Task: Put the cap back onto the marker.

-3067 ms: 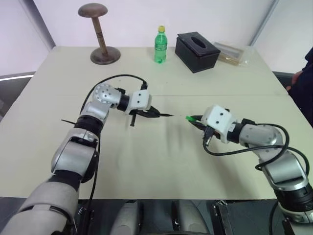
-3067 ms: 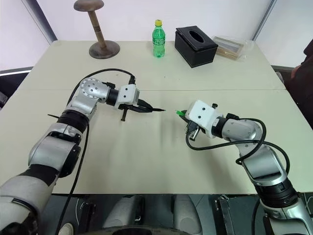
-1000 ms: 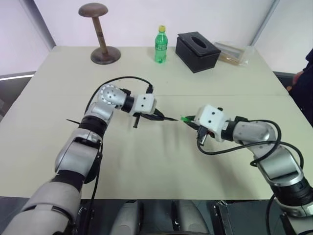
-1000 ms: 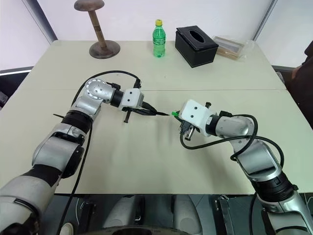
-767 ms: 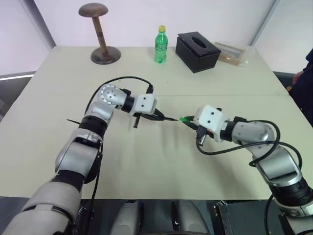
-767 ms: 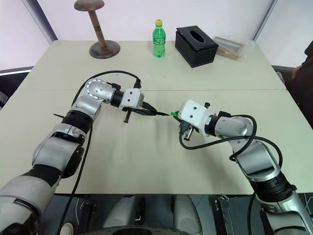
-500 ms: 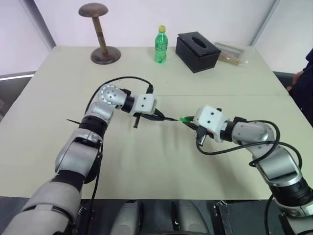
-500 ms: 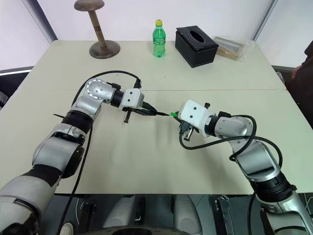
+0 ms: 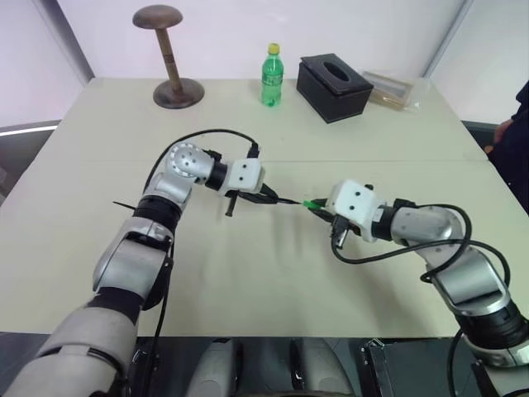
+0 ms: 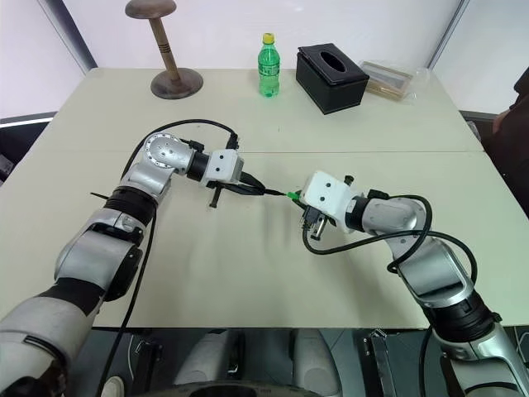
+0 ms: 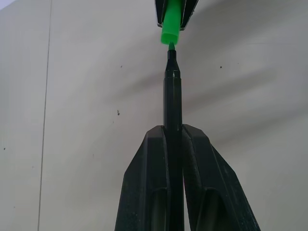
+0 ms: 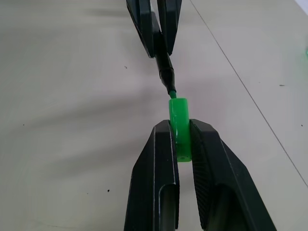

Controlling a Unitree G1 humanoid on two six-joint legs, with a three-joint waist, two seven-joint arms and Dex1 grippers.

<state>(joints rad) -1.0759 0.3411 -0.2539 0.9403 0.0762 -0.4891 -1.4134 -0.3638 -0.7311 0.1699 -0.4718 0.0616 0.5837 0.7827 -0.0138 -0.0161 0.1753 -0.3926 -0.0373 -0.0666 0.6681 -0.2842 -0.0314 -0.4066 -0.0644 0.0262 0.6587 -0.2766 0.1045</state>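
Note:
Over the middle of the table my left gripper (image 9: 271,195) is shut on the thin black marker (image 11: 172,101), whose green tip points toward my right gripper (image 9: 321,208). That gripper is shut on the small bright green cap (image 12: 180,126). The cap's open end (image 11: 169,30) faces the marker tip and is touching or just short of it. In the right wrist view the marker (image 12: 165,73) and the cap lie almost in one line.
At the back of the table (image 9: 248,273) stand a wooden hat stand (image 9: 173,58), a green bottle with a yellow lid (image 9: 271,76), a black tissue box (image 9: 333,87) and a clear packet (image 9: 395,89). A person's sleeve (image 9: 521,124) shows at the right edge.
Since three seconds ago both grippers have moved toward each other, closing the gap between marker tip and cap. Over the last second nothing has visibly moved.

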